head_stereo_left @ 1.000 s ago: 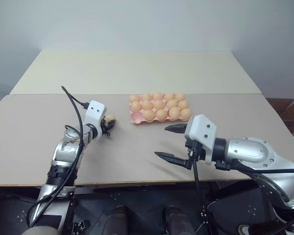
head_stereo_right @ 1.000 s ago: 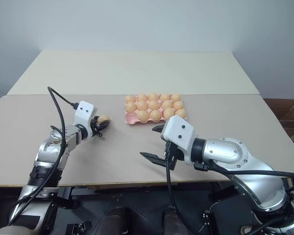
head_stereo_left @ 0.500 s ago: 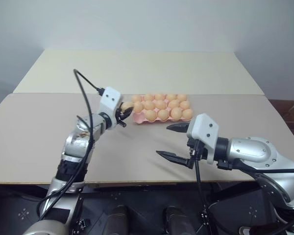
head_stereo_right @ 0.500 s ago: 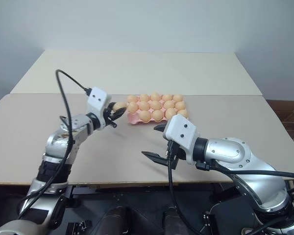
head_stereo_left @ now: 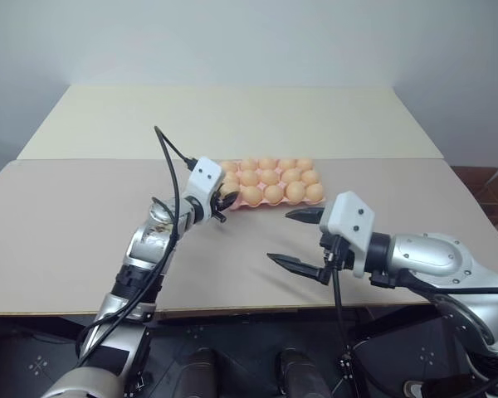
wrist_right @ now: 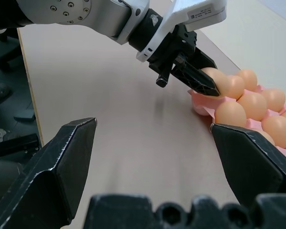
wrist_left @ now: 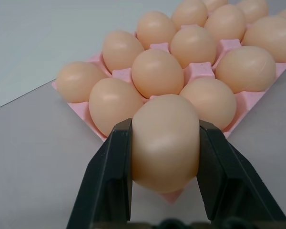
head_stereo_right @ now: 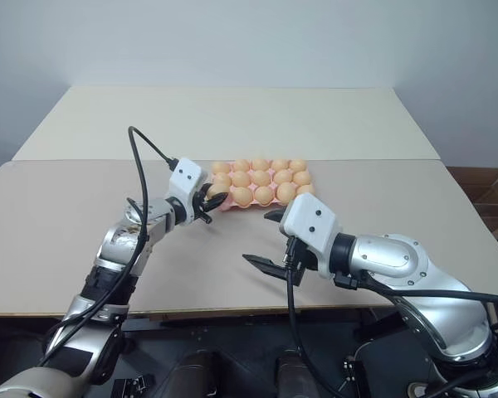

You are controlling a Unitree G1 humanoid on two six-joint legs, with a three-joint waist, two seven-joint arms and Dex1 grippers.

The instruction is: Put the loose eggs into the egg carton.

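My left gripper [head_stereo_left: 223, 199] is shut on one loose egg [wrist_left: 166, 140], a smooth light orange-tan oval clamped between its two black fingers [wrist_left: 109, 176]. It holds the egg just above the near left corner of the pink egg carton [head_stereo_left: 275, 204]. Several eggs [wrist_left: 157, 71] sit in the carton's cups. In the right wrist view, the left gripper [wrist_right: 200, 81] and its egg [wrist_right: 214, 76] reach the carton's corner [wrist_right: 200, 106]. My right gripper [head_stereo_left: 279, 236] hovers open and empty over the table, nearer to me than the carton.
The carton lies on a tan table [head_stereo_left: 58, 224] whose front edge runs close below both arms. A paler table [head_stereo_left: 232, 116] adjoins it behind. A black cable [head_stereo_left: 170, 162] loops up from the left wrist.
The left gripper has carried the egg to the right and slightly up, from open table to the carton's near left corner. The right gripper has stayed in place, still open.
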